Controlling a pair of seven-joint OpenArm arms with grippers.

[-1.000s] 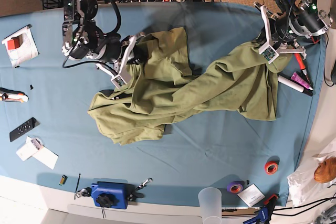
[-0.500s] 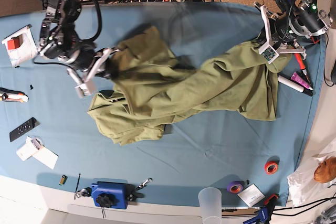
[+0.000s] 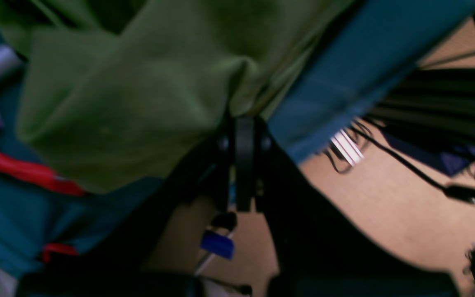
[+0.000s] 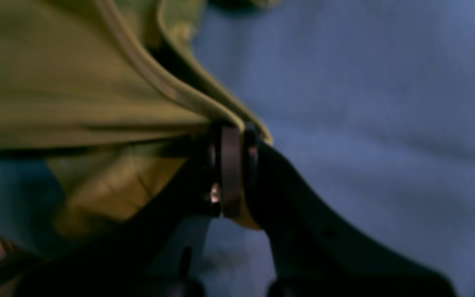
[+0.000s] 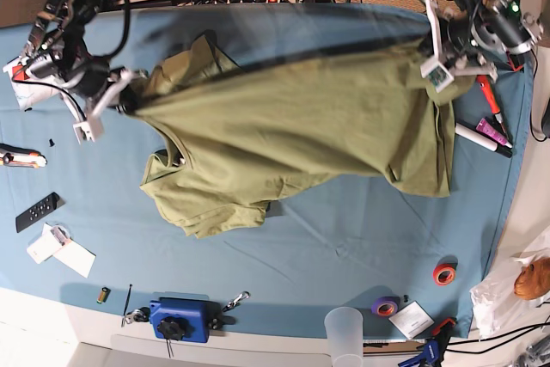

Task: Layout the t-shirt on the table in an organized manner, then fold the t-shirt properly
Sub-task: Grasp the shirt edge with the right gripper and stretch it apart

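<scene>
The olive-green t-shirt (image 5: pixel 301 131) hangs stretched across the teal table (image 5: pixel 344 229), pulled taut along its upper edge between both grippers. Its lower part lies crumpled on the cloth at the left. My left gripper (image 5: pixel 440 64), at the right of the base view, is shut on a corner of the fabric. The left wrist view shows its fingertips (image 3: pixel 243 123) pinching green cloth (image 3: pixel 138 90). My right gripper (image 5: pixel 123 102), at the base view's left, is shut on the other end. In the right wrist view its tips (image 4: pixel 231 130) clamp a stitched hem (image 4: pixel 159 82).
Markers (image 5: pixel 488 131) lie by the right edge under the left arm. A red tape roll (image 5: pixel 444 274), a purple roll (image 5: pixel 385 305) and a plastic cup (image 5: pixel 344 328) sit front right. A blue tool (image 5: pixel 180 320), a remote (image 5: pixel 37 211) and paper cards (image 5: pixel 60 251) are front left.
My right gripper has swung far to the left with the shirt's edge, drawing the bunched cloth out into a taut span. The left gripper has shifted slightly toward the back.
</scene>
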